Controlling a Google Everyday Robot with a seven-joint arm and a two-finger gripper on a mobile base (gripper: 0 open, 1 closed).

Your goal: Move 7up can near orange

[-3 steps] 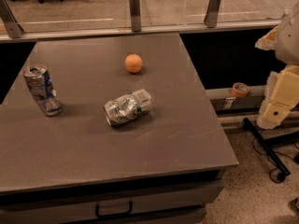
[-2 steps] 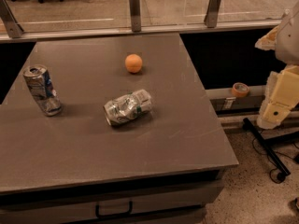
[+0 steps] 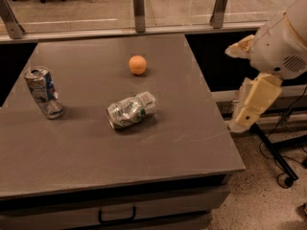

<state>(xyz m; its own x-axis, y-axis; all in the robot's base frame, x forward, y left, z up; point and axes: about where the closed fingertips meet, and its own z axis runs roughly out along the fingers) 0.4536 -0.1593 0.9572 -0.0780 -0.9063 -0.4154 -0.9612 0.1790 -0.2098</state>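
The 7up can [image 3: 132,110], silver with green markings and a crushed body, lies on its side near the middle of the grey table [image 3: 96,152]. The orange [image 3: 137,64] sits behind it, a short way off towards the far edge. My gripper [image 3: 247,111] hangs on the white and cream arm off the table's right edge, well to the right of the can and touching nothing on the table.
A silver can with blue markings [image 3: 43,92] stands upright near the table's left edge. A glass railing with metal posts [image 3: 138,4] runs behind the table. A drawer handle [image 3: 117,216] is under the front edge. A stand's black legs and cables [image 3: 278,162] lie on the floor at the right.
The arm with the gripper has moved a little to the left, closer to the table's right edge. The cans and the orange have not moved.
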